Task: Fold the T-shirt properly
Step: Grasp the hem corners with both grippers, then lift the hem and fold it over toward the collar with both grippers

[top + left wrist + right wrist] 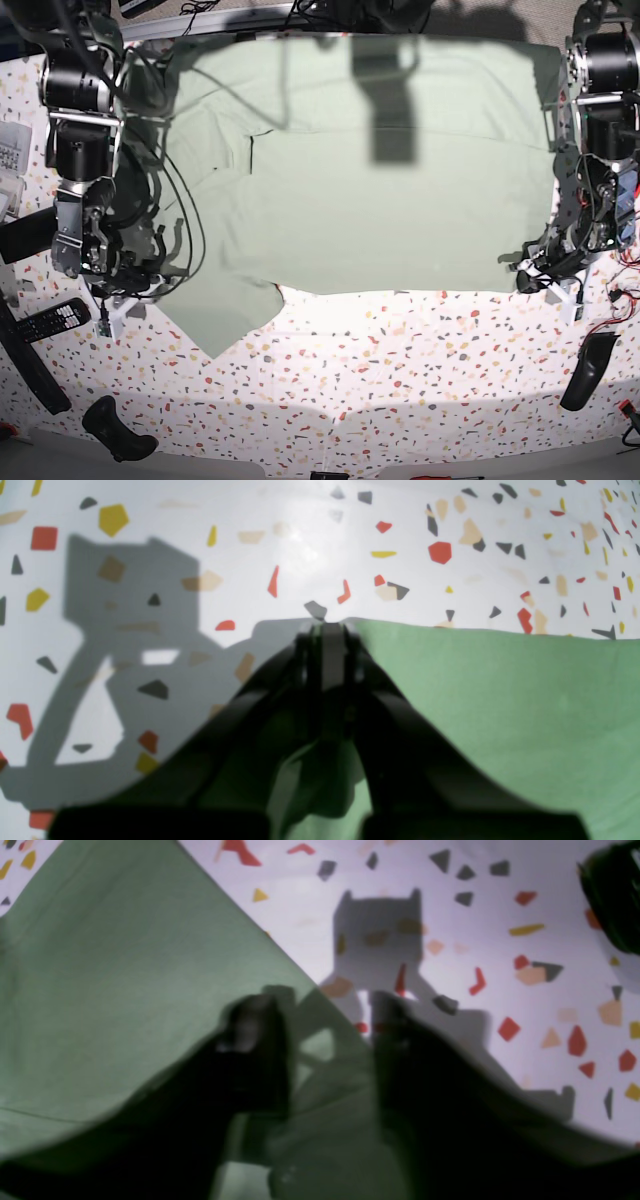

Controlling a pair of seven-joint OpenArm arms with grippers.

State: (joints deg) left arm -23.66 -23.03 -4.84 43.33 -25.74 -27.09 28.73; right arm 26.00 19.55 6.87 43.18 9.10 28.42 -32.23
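One T-shirt (pixel 370 190), two hands (pixel 150 268) (pixel 528 262), one remote (pixel 52 320).

The T-shirt (pixel 380 190) is a large, plain, pale sage-green garment spread nearly flat over the far half of the speckled desk (pixel 400 370). In the base view its body forms a broad rectangle running from left to right, with the far edge at the far side of the desk and the near hem lying in an almost straight line across the middle. A short sleeve juts out toward the near left, ending in a point. Thin dark seam lines and a small fold show on the left part. The fabric lies mostly smooth, with faint creases. Both side edges sit at the robot arms.
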